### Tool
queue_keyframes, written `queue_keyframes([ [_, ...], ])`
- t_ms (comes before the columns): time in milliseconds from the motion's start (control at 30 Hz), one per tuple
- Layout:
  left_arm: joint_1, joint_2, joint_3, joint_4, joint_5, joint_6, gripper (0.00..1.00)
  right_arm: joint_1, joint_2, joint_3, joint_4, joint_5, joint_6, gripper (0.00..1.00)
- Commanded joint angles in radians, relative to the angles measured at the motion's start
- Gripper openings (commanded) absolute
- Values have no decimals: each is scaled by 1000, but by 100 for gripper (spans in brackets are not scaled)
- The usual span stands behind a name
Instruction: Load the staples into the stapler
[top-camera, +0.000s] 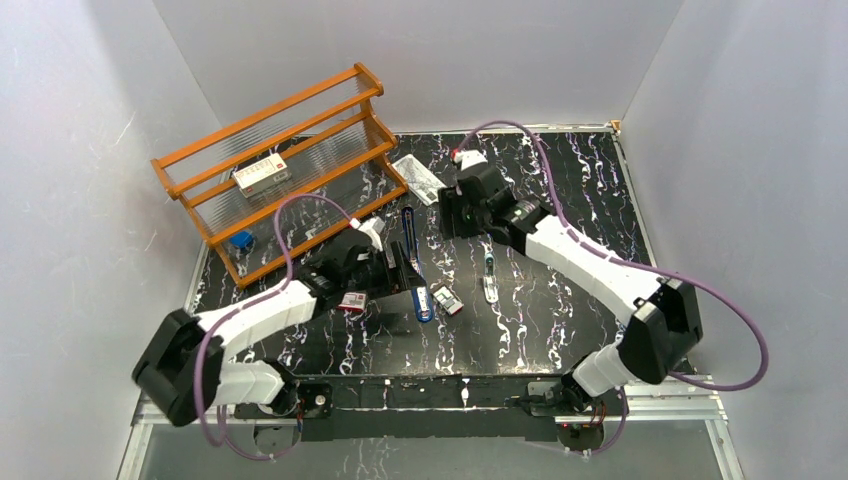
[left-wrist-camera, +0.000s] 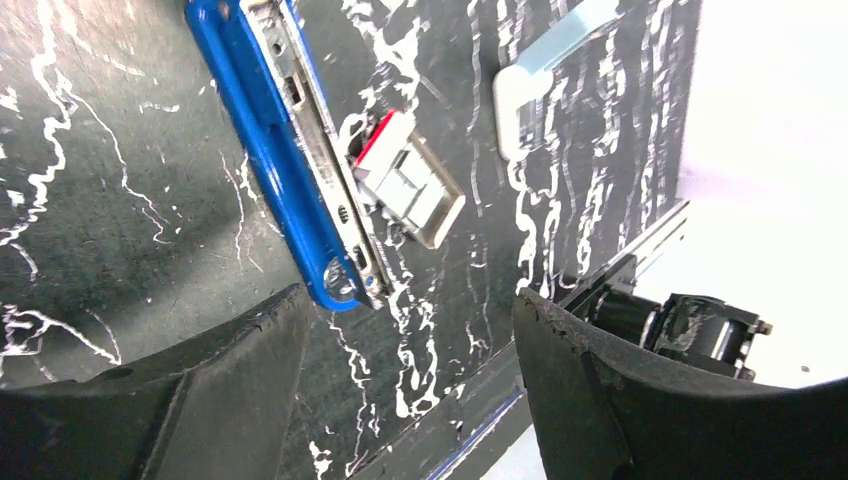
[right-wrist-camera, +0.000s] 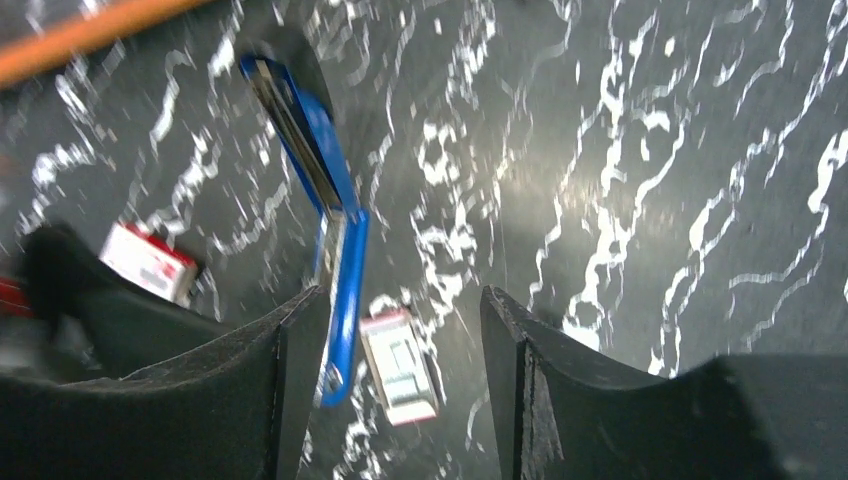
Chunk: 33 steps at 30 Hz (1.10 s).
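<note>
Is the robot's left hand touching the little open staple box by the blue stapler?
Apart. The left wrist view shows the left gripper with its jaws open, and bare table between them and the staple box.

From above, my left tool (top-camera: 408, 272) hides the middle of the stapler (top-camera: 423, 303); the staples (right-wrist-camera: 400, 365) beside it are blurred in my right wrist view.

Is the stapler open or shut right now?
Open. The stapler lies unfolded, its two halves spread out from the hinge, and the silvery metal channel inside is exposed.
</note>
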Motion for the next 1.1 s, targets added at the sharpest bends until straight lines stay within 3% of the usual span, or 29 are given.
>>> queue_keyframes([
  [0,2,-184,-8,-98,-142,61,73,-2,-123,-141,-17,-54,-55,65],
  [200,7,-399,-12,-303,-358,128,74,3,-220,-314,-40,-109,-40,67],
  [367,8,-506,3,-390,-406,158,75,28,-228,-386,18,-146,-39,66],
  [500,9,-559,-13,-399,-389,157,75,61,-195,-390,38,-199,-134,56],
  [733,8,-579,-65,-354,-382,163,75,67,-93,-389,76,-198,-187,39],
  [1067,9,-509,-85,-296,-378,178,75,100,-7,-360,165,-246,-154,38],
])
